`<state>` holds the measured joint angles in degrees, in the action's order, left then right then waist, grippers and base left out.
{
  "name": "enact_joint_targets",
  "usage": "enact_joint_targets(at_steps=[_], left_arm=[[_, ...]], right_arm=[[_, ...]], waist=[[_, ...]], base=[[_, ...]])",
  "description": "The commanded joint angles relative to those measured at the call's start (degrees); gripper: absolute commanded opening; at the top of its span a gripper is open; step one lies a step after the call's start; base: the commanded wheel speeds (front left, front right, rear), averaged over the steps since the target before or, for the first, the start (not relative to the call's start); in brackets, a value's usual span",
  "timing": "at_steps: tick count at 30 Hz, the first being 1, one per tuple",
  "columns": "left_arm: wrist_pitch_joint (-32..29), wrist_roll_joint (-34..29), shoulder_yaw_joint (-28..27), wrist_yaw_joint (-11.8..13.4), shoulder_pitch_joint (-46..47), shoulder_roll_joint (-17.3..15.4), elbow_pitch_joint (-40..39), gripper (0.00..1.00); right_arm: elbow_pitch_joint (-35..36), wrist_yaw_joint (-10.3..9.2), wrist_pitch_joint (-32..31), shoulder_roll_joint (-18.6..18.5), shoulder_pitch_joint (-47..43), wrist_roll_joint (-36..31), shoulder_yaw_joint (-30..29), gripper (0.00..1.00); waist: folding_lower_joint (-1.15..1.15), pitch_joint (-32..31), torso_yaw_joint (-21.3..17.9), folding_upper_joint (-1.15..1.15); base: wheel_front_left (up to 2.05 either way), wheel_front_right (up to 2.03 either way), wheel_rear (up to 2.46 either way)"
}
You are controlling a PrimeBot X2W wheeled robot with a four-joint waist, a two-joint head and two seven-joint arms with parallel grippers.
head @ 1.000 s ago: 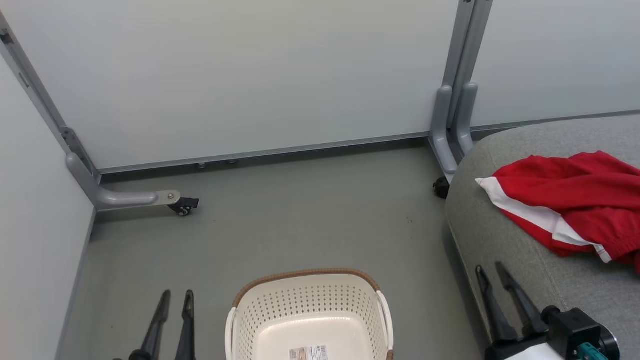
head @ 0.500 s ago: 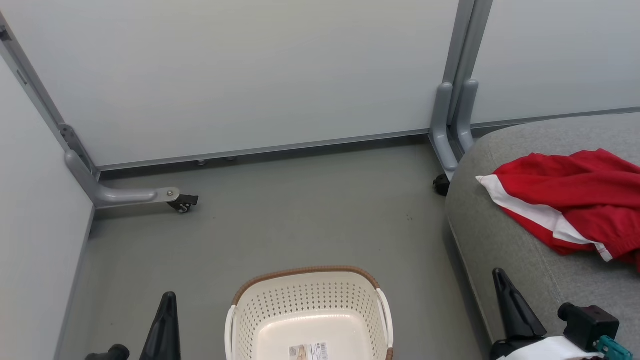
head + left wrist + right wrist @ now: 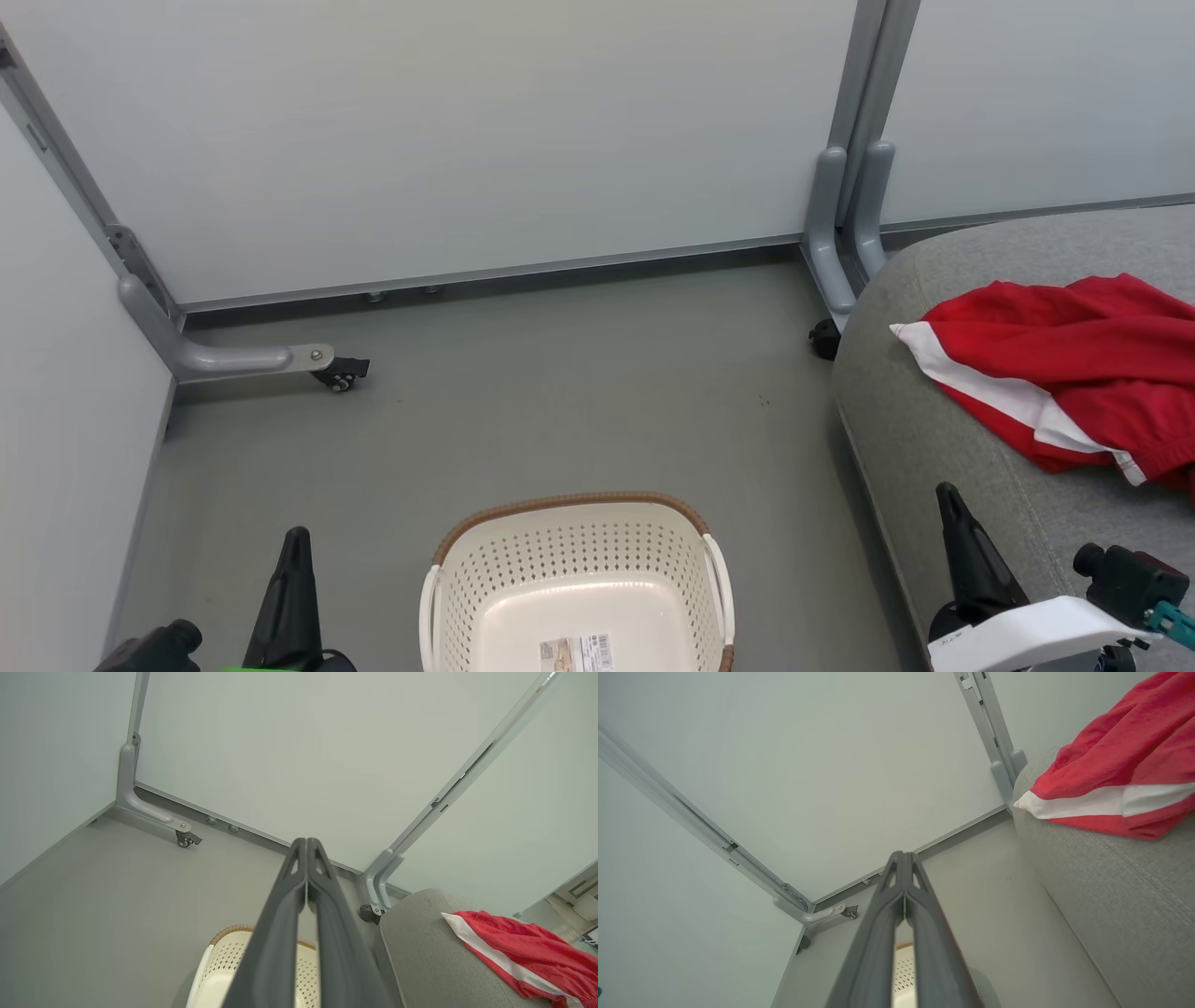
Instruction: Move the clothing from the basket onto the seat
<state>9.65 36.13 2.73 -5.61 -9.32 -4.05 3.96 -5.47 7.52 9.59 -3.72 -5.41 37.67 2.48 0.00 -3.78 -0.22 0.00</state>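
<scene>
The cream-white basket [image 3: 577, 579] with a brown rim sits on the floor at the bottom centre, holding nothing but a paper label on its bottom. Red clothing [image 3: 1064, 373] with white stripes lies on the grey seat [image 3: 915, 429] at the right, also seen in the left wrist view as clothing [image 3: 523, 952] and in the right wrist view as clothing [image 3: 1115, 774]. My left gripper [image 3: 297, 541] is shut, empty, left of the basket. Over the seat's front edge, my right gripper [image 3: 948, 495] is shut on nothing. Both wrist views show the fingers pressed together: left gripper [image 3: 306, 842], right gripper [image 3: 902, 856].
Pale partition walls close off the back and left. A grey partition foot with a black caster [image 3: 338, 373] juts onto the floor at the left. Another partition post [image 3: 845, 224] stands beside the seat's far corner, with a caster [image 3: 823, 341] at its base.
Both grippers have shut from open and moved slightly up and outward in the head view. The head view has tilted slightly, shifting everything up a little.
</scene>
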Motion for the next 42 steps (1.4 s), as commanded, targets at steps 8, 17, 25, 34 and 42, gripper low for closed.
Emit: enact_joint_targets(at_steps=[8, 17, 25, 34, 42], left_arm=[[-1.6, 8.6, -0.8, -0.5, 3.6, -0.8, 0.7, 0.0], [-3.2, 15.8, -1.4, -0.7, 5.4, -1.0, 1.9, 0.0], [-4.5, 21.6, -2.0, -0.9, 6.8, -1.1, 2.9, 0.0], [-6.0, 27.5, -2.6, -1.1, 8.2, -1.1, 4.0, 0.0], [-7.8, 34.7, -3.5, -1.3, 10.0, -1.2, 5.4, 0.0]], right_arm=[[-0.5, -0.01, -1.7, -0.8, 2.8, 8.3, -0.8, 0.0], [-1.6, -0.01, -3.3, -0.9, 4.1, 15.3, -1.4, 0.0], [-2.5, -0.02, -4.7, -1.1, 5.1, 21.0, -2.0, 0.0], [-3.4, -0.02, -6.1, -1.1, 6.2, 26.7, -2.7, 0.0], [-4.6, -0.02, -8.0, -1.2, 7.5, 33.6, -3.5, 0.0]], waist=[[0.0, 0.3, 0.0, 0.0], [0.0, 0.7, 0.0, 0.0], [0.0, 1.0, 0.1, 0.0], [0.0, 1.4, 0.1, 0.0], [0.0, 1.9, 0.1, 0.0]], base=[[0.0, 0.0, 0.0], [0.0, 0.0, 0.0], [0.0, 0.0, 0.0], [0.0, 0.0, 0.0], [0.0, 0.0, 0.0]])
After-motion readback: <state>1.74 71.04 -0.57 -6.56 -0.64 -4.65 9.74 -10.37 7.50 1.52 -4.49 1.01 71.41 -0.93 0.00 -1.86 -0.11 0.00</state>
